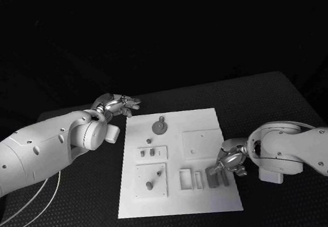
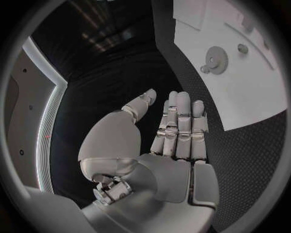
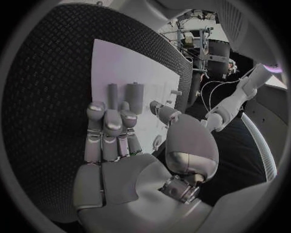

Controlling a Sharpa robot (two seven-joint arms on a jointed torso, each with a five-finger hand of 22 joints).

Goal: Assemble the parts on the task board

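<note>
The white task board point(image 1: 175, 163) lies in the middle of the black table. On it are a grey gear point(image 1: 159, 126), several small pegs point(image 1: 142, 152) and two upright grey blocks point(image 1: 218, 178) near its right edge. My left hand point(image 1: 116, 105) hovers off the board's far left corner with straight fingers and nothing in it. The left wrist view shows its palm point(image 2: 176, 141), the gear point(image 2: 216, 59) and the board point(image 2: 254, 92). My right hand point(image 1: 230, 160) is at the board's right edge, beside the two blocks. Its fingers point(image 3: 109, 131) bend toward the blocks point(image 3: 135, 97), holding nothing.
Two narrow rectangular slots point(image 1: 191, 179) sit left of the grey blocks, and a raised square plate point(image 1: 201, 142) lies at the board's left. A thin white cable point(image 1: 29, 207) loops over the table at the left. Black table surface point(image 1: 279, 109) surrounds the board.
</note>
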